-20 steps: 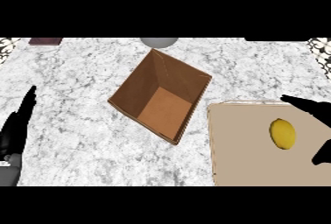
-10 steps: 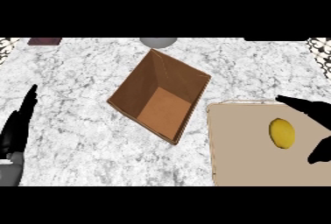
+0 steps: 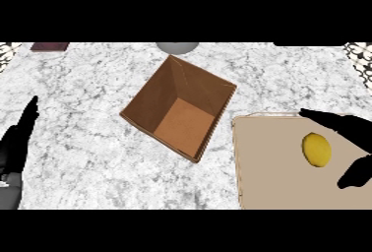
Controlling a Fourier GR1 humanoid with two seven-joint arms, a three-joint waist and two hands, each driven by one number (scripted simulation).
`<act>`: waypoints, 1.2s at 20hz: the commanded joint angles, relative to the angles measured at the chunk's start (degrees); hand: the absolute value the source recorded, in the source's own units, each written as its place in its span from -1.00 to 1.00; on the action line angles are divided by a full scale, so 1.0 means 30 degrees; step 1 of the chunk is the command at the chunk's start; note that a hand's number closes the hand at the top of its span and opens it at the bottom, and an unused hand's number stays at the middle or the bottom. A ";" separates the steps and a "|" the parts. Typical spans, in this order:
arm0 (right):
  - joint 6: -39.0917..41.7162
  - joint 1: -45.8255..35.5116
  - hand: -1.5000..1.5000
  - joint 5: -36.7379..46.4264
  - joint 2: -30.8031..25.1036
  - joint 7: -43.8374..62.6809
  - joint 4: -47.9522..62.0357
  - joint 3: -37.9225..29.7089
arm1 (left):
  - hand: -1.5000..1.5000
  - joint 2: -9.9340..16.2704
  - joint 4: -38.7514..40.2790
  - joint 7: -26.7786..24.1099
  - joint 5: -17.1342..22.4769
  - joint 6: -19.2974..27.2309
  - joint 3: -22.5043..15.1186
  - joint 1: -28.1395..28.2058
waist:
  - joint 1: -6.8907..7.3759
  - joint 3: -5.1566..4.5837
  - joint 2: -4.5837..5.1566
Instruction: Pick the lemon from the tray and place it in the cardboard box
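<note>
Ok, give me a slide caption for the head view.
Open right hand brackets the lemon on the tray; cardboard box waits empty.

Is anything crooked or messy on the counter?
Only the box: it sits turned cornerwise to the counter's edges, while the tray lies square. Nothing is spilled; the lemon lies on the tray.

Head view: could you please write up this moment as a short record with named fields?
surface: marble counter
box: open cardboard box, set at an angle, nothing inside
tray: tan tray to the right of the box
lemon: lemon lying on the tray, not yet picked up
right hand: right hand open around the lemon, finger above, thumb below, not touching it
left hand: left hand open, resting at the left edge, fingers up
far edge: grey round thing, dark thing
</note>
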 commanded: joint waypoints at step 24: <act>-0.6211 -0.1305 1.00 0.6937 0.4091 0.0276 0.2662 0.0172 | 0.00 -0.1041 -0.0602 0.0938 -0.1409 -0.0870 0.1003 -0.0596 | 0.0094 0.0011 0.0022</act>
